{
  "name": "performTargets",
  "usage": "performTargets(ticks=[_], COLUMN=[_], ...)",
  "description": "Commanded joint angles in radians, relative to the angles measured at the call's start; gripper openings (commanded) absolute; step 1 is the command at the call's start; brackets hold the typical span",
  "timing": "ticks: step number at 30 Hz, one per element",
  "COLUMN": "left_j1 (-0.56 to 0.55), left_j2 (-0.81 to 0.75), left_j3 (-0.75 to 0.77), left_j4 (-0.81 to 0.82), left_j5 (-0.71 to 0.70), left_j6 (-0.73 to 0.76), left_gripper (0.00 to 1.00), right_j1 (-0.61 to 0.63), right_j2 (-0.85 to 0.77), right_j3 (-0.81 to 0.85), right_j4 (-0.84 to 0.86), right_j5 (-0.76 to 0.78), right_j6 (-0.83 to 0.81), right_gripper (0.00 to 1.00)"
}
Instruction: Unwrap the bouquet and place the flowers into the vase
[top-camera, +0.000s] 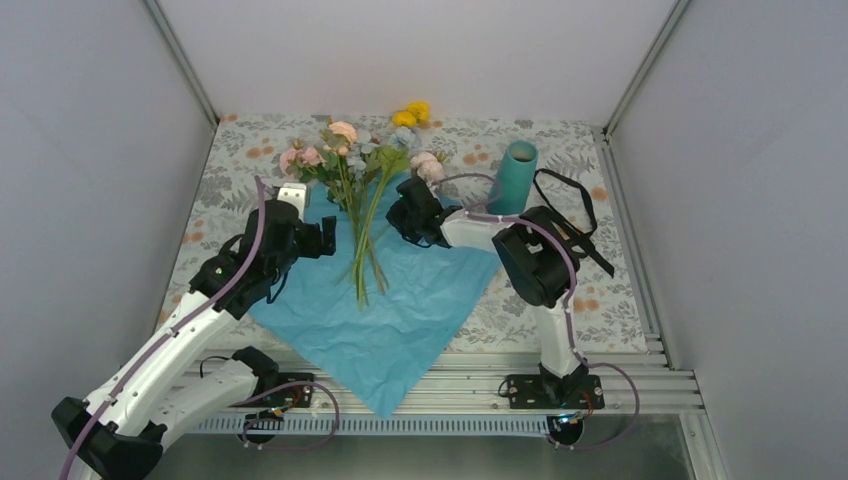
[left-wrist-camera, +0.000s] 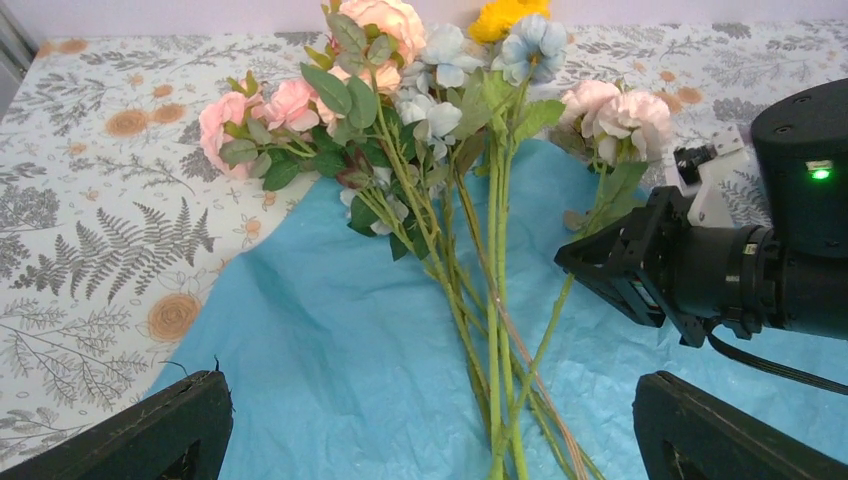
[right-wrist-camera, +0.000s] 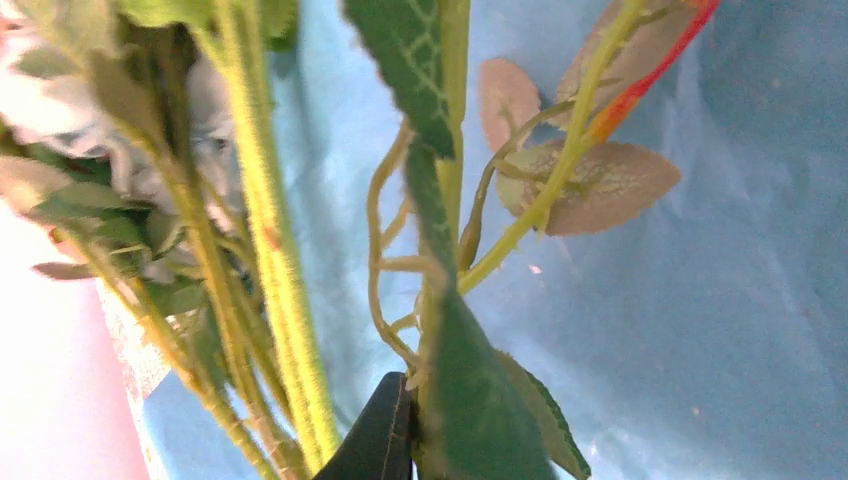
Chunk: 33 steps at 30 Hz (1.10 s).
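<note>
Paper (top-camera: 400, 320): spread flat, near — bouquet already opened.
Left fingers (left-wrist-camera: 150, 440): released, wide, left of the stems.
Right fingers (right-wrist-camera: 385, 440): clenched on one stem (left-wrist-camera: 548, 335) at the bunch's right, likely to lift it.
Flowers (top-camera: 345, 160): lying on paper, blooms far.
Vase (top-camera: 518, 175): upright, far right, awaiting.
Views: right wrist shows the pinch; only top shows the vase.

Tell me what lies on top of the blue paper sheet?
The flowers lie on the blue paper sheet, stems across its middle, blooms past its far edge on the tablecloth. What is under the sheet is covered and cannot be seen.
</note>
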<state>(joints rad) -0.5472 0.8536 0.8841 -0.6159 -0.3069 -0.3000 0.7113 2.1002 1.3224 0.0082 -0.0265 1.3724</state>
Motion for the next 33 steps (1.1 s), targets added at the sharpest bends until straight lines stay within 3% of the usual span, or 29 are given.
performTargets(ticks=[1,11,19,25,33], left_j1=[-0.004,-0.004,-0.004,-0.003,-0.003], left_j2=[-0.026,-0.033,-0.038,-0.028,-0.019], left_j3=[-0.011,-0.009,-0.010,-0.011,-0.011], left_j4=[0.006,0.007,0.009,0.010,0.010], left_j5=[-0.019,-0.017,-0.018,-0.013,-0.010], left_j6=[-0.002,-0.004,-0.007,-0.005,-0.004], left_gripper=[1.00,1.00,1.00,1.00,1.00], right_j1=[0.029,0.025,-0.014,-0.117,-0.335], right_j2=[-0.156,-0.481,-0.702,-0.763,-0.803], right_j3=[0.031,-0.047,-0.020,-0.025,-0.097], right_j4=[-0.025,-0.050,-0.010,0.102,0.344], right_j5=[0.130,0.173,0.296,0.322,0.171], right_j6=[-0.230,-0.543,-1.013,-1.268,-1.404], right_gripper=[0.04,0.04,0.04,0.04,0.04])
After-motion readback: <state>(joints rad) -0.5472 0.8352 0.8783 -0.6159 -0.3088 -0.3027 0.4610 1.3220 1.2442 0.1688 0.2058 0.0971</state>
